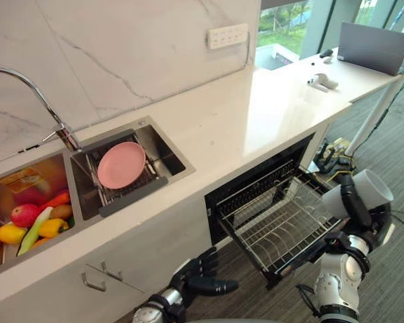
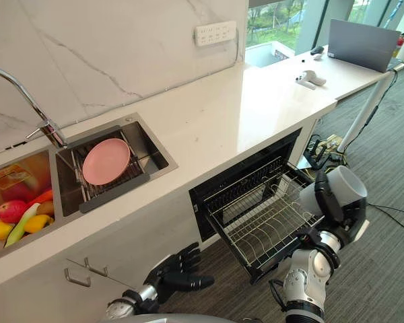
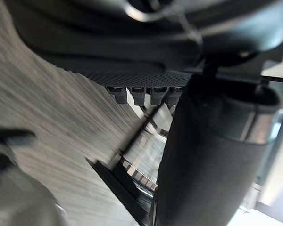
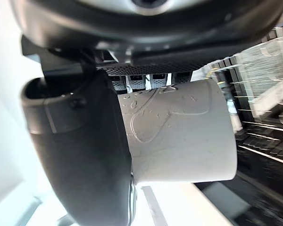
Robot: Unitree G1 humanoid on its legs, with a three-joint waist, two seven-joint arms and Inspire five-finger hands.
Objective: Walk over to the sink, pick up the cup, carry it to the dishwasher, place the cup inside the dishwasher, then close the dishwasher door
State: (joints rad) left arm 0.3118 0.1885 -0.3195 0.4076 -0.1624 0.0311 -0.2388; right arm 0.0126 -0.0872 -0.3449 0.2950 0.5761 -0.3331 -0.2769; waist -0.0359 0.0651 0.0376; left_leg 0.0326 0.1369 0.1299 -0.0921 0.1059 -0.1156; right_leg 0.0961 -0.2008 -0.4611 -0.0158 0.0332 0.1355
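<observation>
White and smooth-walled, the cup (image 1: 376, 183) sits in the right hand (image 1: 355, 205) at 3 o'clock in the eye views, with dark fingers curled round its side. It hangs just off the 3 o'clock corner of the wire rack (image 1: 279, 225), which stands pulled out of the open dishwasher (image 1: 256, 180). The forearm below it is held nearly level.

The right wrist view adds what the eye views cannot. The thick thumb (image 4: 85, 155) presses flat against the cup's wall, which carries small drops and a faint curved line. Thin bright rack wires show past the cup.

The left hand (image 1: 202, 279) hangs low at 6 o'clock in front of the cabinets, fingers loosely spread and holding nothing. Its own wrist view shows streaked grey floor (image 3: 52, 108) and a dark corner of the dishwasher past the thumb.

At 9 o'clock, the steel sink (image 1: 163, 149) is sunk into the pale glossy worktop (image 1: 256, 114). A round pink plate (image 1: 121, 165) leans on a grid in the sink. Bright fruit (image 1: 27, 222) fills the basin at its 9 o'clock side, under a curved chrome tap (image 1: 27, 87).
</observation>
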